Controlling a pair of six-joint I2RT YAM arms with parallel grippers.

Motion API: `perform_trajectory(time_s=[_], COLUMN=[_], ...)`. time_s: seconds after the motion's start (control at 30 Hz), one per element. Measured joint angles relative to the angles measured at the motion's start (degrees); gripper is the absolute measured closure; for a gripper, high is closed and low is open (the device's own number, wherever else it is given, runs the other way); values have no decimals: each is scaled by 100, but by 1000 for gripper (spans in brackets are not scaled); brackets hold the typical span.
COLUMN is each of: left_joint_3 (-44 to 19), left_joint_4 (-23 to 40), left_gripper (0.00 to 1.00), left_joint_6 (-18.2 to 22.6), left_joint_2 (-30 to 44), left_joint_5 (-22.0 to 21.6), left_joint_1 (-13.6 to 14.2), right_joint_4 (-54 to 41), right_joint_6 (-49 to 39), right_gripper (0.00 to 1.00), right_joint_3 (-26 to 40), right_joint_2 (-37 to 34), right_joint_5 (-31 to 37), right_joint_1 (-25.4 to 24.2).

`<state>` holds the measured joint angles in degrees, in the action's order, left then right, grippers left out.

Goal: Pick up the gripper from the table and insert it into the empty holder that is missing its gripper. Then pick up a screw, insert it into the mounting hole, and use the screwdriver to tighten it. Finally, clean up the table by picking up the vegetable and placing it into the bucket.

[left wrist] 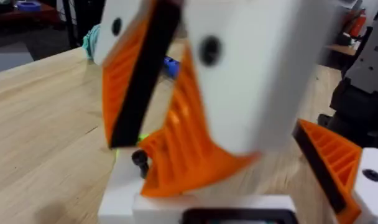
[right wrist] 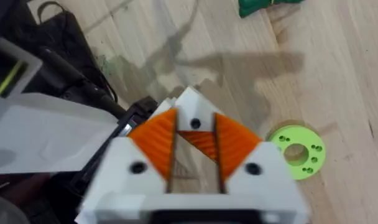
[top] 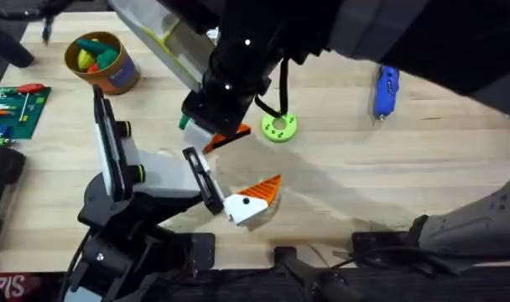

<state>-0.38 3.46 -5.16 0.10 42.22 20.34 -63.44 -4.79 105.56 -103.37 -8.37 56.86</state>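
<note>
Two arms crowd the holder (top: 125, 168); vegetables fill the bucket (top: 104, 63).

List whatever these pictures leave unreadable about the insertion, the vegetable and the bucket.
- Whether the white-and-orange gripper is fully seated on the holder: the joint is too small in the overhead view.
- Vegetable: cut off by the edge of the right wrist view, so its kind is unclear.
- Bucket contents: coloured pieces, too small in the overhead view to identify.
- Table under the dark arm: hidden in the overhead view.
</note>
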Motion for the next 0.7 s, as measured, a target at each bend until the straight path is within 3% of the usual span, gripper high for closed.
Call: perform_trajectory(time_s=[0.1, 0.2, 0.3, 0.7], left_joint_3=[0, 0, 0, 0], left_joint_4=[2, 2, 2, 0], left_gripper=[14, 14, 14, 14], left_joint_6=[-9, -27, -27, -1], left_joint_2=[0, 0, 0, 0], left_joint_5=[-4, -6, -6, -2], left_joint_1=[-2, -2, -2, 0], right_joint_4=[30, 43, 46, -5], right_joint_6=[-9, -29, -36, -36], right_gripper=[250, 54, 8, 8], right_joint_3=[2, 7, 7, 4], right_joint_2=[0, 0, -1, 231], right_joint_5=[79, 156, 154, 60], right_joint_1=[-21, -100, -148, -445])
